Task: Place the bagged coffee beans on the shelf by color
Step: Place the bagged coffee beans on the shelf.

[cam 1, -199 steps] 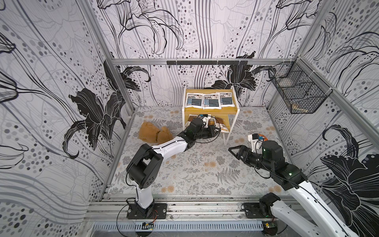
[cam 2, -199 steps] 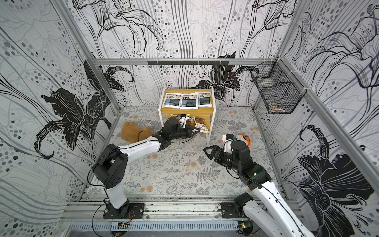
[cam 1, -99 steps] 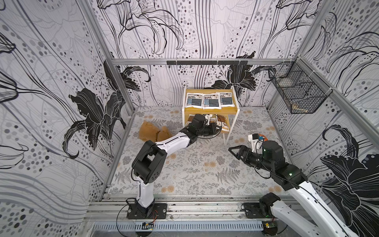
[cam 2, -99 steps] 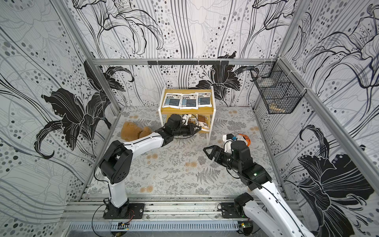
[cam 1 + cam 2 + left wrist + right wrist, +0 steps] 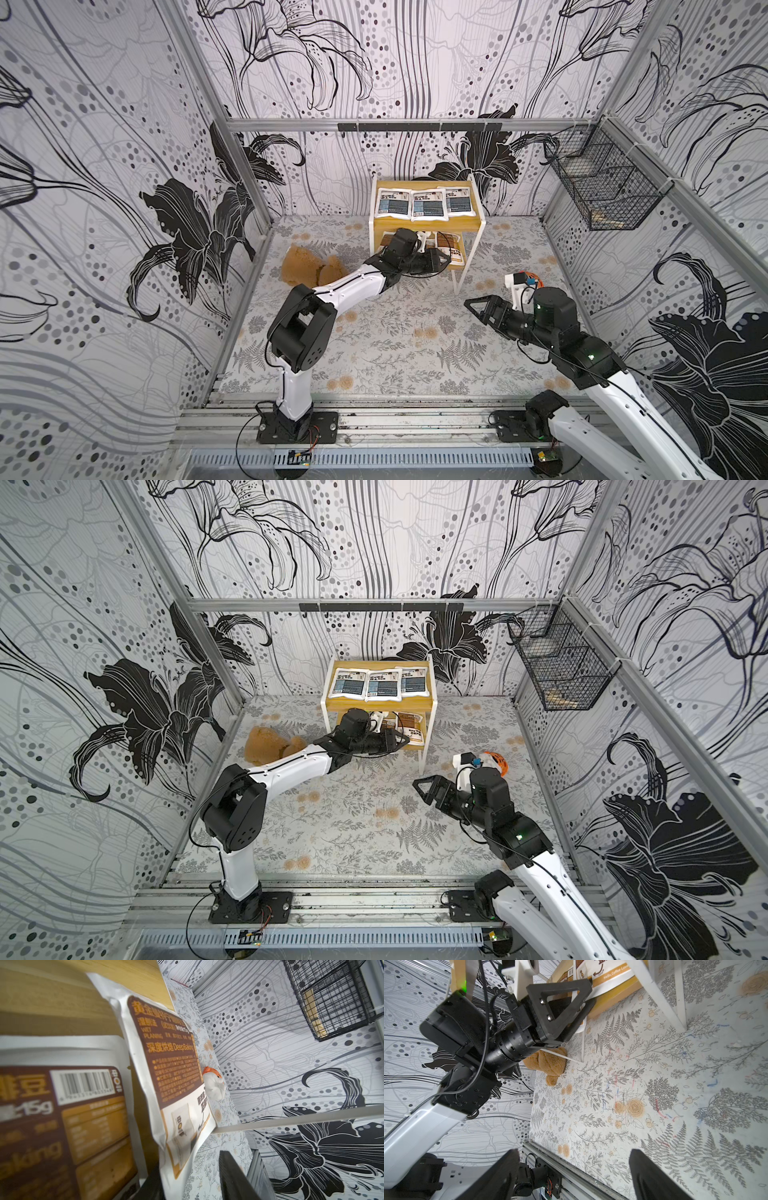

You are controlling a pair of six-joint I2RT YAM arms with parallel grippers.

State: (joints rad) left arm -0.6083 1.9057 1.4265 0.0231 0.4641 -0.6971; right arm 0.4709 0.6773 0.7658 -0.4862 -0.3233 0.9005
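Since a second earlier the left arm [image 5: 353, 286] had stretched further forward, bringing the left tool [image 5: 444, 261] to the front edge of the shelf's [image 5: 424, 225] lower board; the right arm [image 5: 582, 353] had not shifted. That left arm was raised over the worktop [image 5: 395, 345] and bent at the elbow, its wrist level with the lower board. Its jaws stood partly spread around the corner of a brown-labelled pouch [image 5: 172, 1059], which lay on the lower board with that corner overhanging the front edge. In the left wrist view a gap seemed to show between pouch and one finger, so probably no pinch. A second brown pouch [image 5: 62, 1115] lay beside it. Three blue-labelled pouches [image 5: 423, 204] lay side by side on the top board. The shelf's white front leg [image 5: 656, 991] stood just beside the left tool. The right tool [image 5: 471, 303] hovered spread wide, holding nothing, over open worktop well apart from the shelf. The teddy bear [image 5: 309, 270] lay beyond the left arm.
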